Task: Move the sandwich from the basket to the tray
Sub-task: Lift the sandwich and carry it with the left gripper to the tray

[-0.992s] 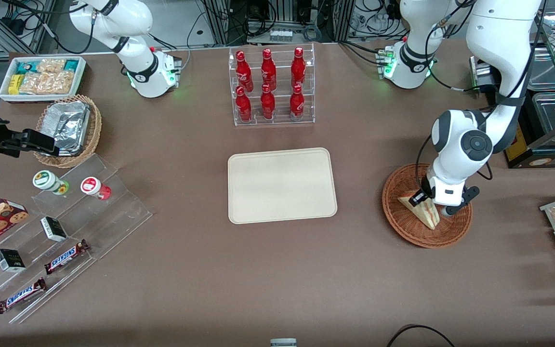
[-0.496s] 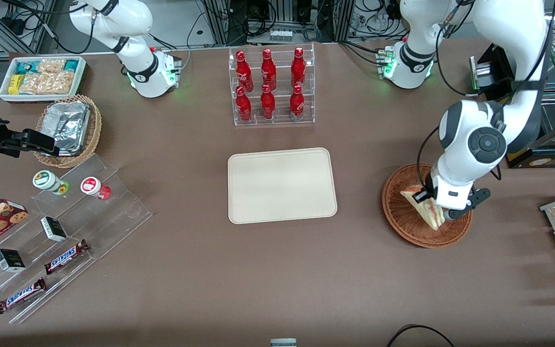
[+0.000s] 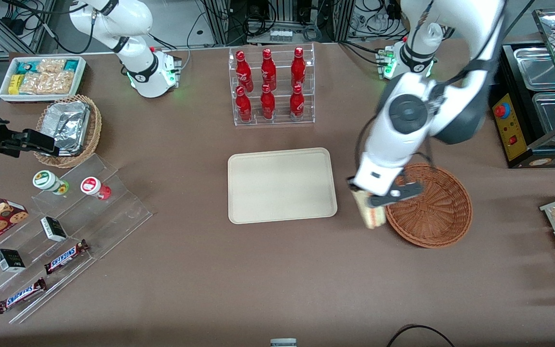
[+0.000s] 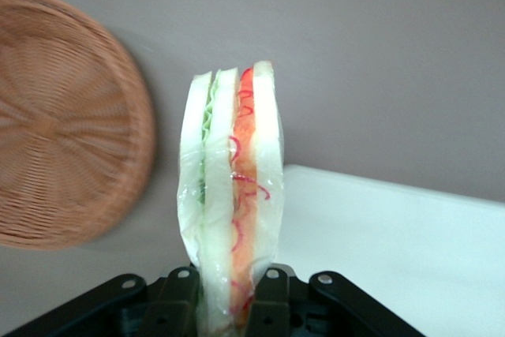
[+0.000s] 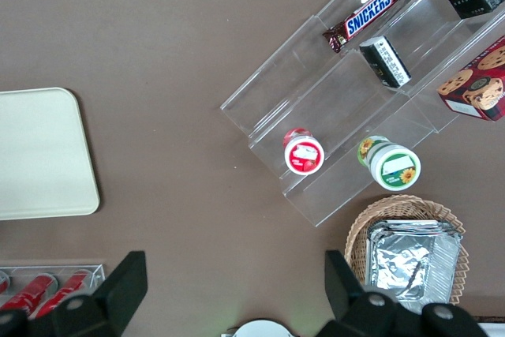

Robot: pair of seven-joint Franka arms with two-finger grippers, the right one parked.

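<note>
My left gripper (image 3: 367,198) is shut on the sandwich (image 3: 371,215), a wrapped wedge of white bread with red-orange and green filling, and holds it in the air between the reddish-brown basket (image 3: 431,206) and the cream tray (image 3: 281,185). In the left wrist view the sandwich (image 4: 230,195) stands edge-on, clamped between the two black fingers (image 4: 270,297), with the basket (image 4: 63,120) to one side and the tray (image 4: 394,258) to the other. The basket holds nothing.
A clear rack of red bottles (image 3: 270,86) stands farther from the front camera than the tray. Toward the parked arm's end are a tan basket with a foil container (image 3: 69,126), a white snack bin (image 3: 41,77) and clear shelves of snacks (image 3: 60,226). Steel pans (image 3: 545,91) stand at the working arm's end.
My gripper has lifted the sandwich out of the basket and carried it sideways past the basket's rim toward the tray. The basket now holds nothing.
</note>
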